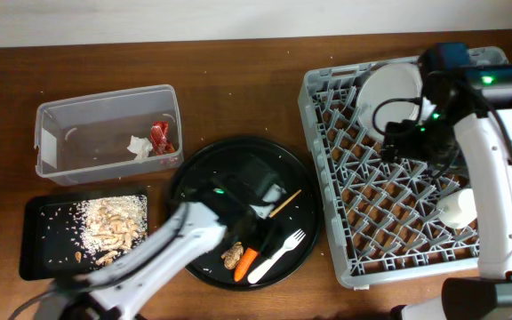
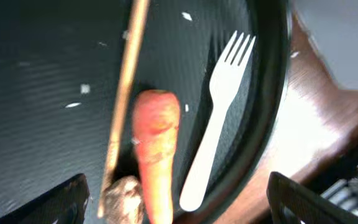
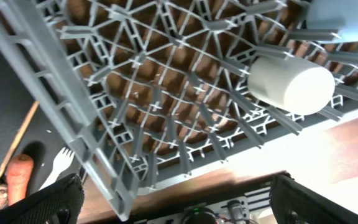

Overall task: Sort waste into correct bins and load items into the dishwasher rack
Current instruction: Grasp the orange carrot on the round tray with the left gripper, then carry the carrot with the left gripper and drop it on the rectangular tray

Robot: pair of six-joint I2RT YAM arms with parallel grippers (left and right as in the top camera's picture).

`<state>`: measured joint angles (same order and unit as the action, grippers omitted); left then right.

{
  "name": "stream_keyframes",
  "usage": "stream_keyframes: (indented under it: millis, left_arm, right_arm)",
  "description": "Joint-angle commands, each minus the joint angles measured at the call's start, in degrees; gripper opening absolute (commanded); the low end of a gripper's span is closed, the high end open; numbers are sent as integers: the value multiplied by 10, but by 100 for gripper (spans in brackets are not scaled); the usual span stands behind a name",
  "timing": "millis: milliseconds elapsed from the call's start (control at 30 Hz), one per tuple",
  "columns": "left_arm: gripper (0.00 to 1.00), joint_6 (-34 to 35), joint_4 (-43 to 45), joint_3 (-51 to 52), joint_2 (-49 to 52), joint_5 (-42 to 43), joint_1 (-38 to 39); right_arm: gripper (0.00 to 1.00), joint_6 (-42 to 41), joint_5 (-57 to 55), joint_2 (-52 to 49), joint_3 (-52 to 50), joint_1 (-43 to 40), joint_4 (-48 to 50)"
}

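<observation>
The left gripper (image 2: pixel 176 190) hangs over the large round black tray (image 2: pixel 272 93) with its jaws spread wide and gripping nothing. Both dark fingers (image 2: pixel 61 202) sit at the outer edges of the left wrist view, clear of everything beneath. The orange carrot piece (image 2: pixel 157 149) lies in the gap between the jaws, a little toward the left finger and running lengthwise away from the gripper. The small brown lump (image 2: pixel 122 199) touches its near end on the left-finger side. The thin wooden chopstick (image 2: pixel 124 93) lies just beside the carrot on that same side. The white plastic fork (image 2: pixel 213 118) lies on the other side, nearer the right finger, with its tines pointing away. The right gripper (image 3: pixel 176 186) is also wide open and empty, held above the grey dishwasher rack (image 3: pixel 166 93). The cream cup (image 3: pixel 291 84) lies on its side among the pegs ahead of the right finger, and the light blue cup (image 3: pixel 347 18) lies beyond it. No rack item sits between those jaws.
</observation>
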<state>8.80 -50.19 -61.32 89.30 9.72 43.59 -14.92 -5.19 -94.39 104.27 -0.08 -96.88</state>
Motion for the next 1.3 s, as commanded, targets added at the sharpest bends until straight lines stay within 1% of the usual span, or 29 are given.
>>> stream_keyframes:
  millis: [0, 33, 133, 200, 233, 300, 400, 433, 533, 567, 600, 667, 700, 833, 933, 1000, 1133, 1267]
  left_arm:
    - [82, -7, 4, 6, 71, -37, 32]
    - [76, -6, 4, 6, 91, -37, 33]
    - [72, 28, 5, 6, 122, -56, 30]
    - [69, 36, 8, 6, 126, -63, 30]
    - [66, 36, 10, 6, 126, -63, 30]
    - [57, 36, 14, 6, 126, -63, 30]
    - [56, 36, 16, 6, 126, -59, 30]
    - [51, 36, 16, 7, 126, -58, 31]
    - [27, 36, 16, 7, 127, -55, 32]
    - [22, 36, 17, 7, 127, -55, 31]
    - [14, 36, 17, 6, 127, -55, 31]
    - [4, 36, 14, 1, 127, -64, 30]
    - [0, 36, 9, -5, 127, -70, 28]
    - [1, 36, -39, -57, 118, -99, -5]
    - [1, 36, -94, -106, 87, -132, -67]
    - [1, 36, -104, -120, 67, -137, -99]
    - [1, 36, -112, -126, 14, -136, -198]
    - [0, 40, -152, -126, -27, -136, -321]
  right_arm:
    - [98, 16, -9, 16, -2, -19, -2]
    - [99, 16, -9, 16, -2, -19, -2]
    - [98, 16, -9, 16, -2, -18, 0]
    - [98, 16, -9, 16, -2, -19, 0]
    - [98, 16, -9, 16, -2, -19, 0]
    - [98, 16, -9, 16, -2, -19, 0]
    - [98, 16, -9, 16, -2, -19, 0]
    - [98, 16, -9, 16, -2, -19, 0]
    - [99, 16, -9, 16, -2, -19, 0]
    - [98, 16, -9, 16, -2, -19, 0]
    - [98, 16, -9, 16, -2, -19, 0]
    - [98, 16, -9, 16, -2, -19, 0]
    - [98, 16, -9, 16, -2, -19, -1]
    - [98, 16, -9, 16, -2, -19, -3]
    - [98, 16, -9, 16, -2, -19, -2]
    - [98, 16, -9, 16, -2, -19, -2]
    - [98, 16, -9, 16, -2, -19, 0]
    - [98, 16, -11, 16, -2, -19, 0]
